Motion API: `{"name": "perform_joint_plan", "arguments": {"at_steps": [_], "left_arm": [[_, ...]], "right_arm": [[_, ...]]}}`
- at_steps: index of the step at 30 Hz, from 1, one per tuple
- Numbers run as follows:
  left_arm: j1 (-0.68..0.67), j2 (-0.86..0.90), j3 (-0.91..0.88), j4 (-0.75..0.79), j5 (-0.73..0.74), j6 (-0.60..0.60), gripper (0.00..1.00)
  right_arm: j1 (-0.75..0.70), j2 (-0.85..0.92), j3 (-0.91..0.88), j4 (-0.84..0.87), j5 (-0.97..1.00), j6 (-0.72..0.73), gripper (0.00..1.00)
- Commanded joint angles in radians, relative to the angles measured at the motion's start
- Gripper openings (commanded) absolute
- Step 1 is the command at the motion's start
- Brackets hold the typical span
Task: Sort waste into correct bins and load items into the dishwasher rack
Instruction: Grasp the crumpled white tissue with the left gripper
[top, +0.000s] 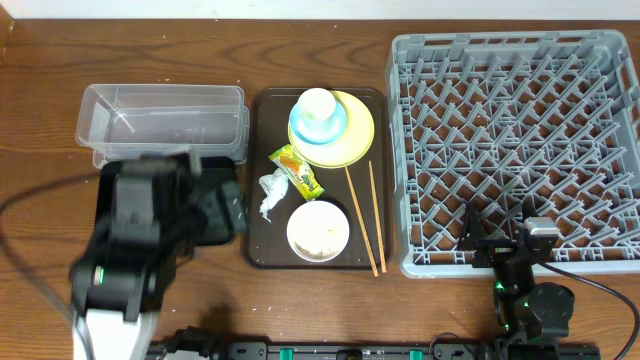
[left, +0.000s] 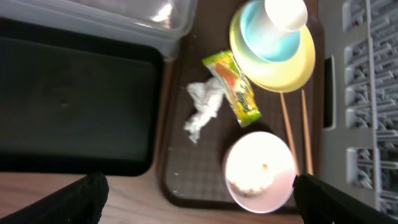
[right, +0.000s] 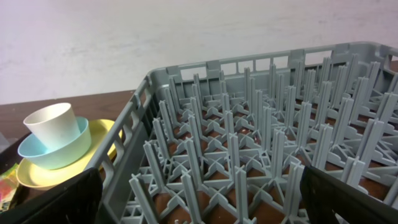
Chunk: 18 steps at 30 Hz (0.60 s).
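On the brown serving tray (top: 260, 140) a small white cup (top: 316, 108) stands in a light blue dish (top: 303, 129) on a yellow plate (top: 352, 140). Below them lie a snack wrapper (top: 297, 171), a crumpled tissue (top: 271, 192), a white bowl (top: 318, 231) with rice crumbs (left: 249, 184), and two chopsticks (top: 363, 220). The grey dishwasher rack (top: 520, 150) fills the right. My left gripper (left: 199, 208) hovers open above the black tray (left: 68, 106), holding nothing. My right gripper (right: 199, 205) stands open over the rack's near left corner.
A clear plastic tub (top: 160, 118) sits at the back left, touching the black tray (top: 222, 216), which my left arm (top: 135, 250) largely hides in the overhead view. The rack's prongs stand right in front of the right gripper (top: 503, 240).
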Motion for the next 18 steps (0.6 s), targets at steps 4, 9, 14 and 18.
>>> {"name": "perform_joint_plan", "arguments": {"at_steps": [4,9,14,18], "left_arm": [[0.002,0.189,0.049,-0.009,0.093,0.019,0.53],[-0.016,0.309,0.031,-0.008,0.087,0.015,0.06],[-0.100,0.430,0.009,0.029,-0.042,0.015,0.47],[-0.155,0.521,0.009,0.094,-0.095,0.017,0.52]], "right_arm": [[-0.010,0.001,-0.002,-0.003,0.002,-0.015,0.99],[-0.010,0.001,-0.002,-0.003,0.002,-0.015,0.99],[-0.010,0.001,-0.002,-0.004,0.002,-0.015,0.99],[-0.010,0.001,-0.002,-0.004,0.002,-0.015,0.99]]}}
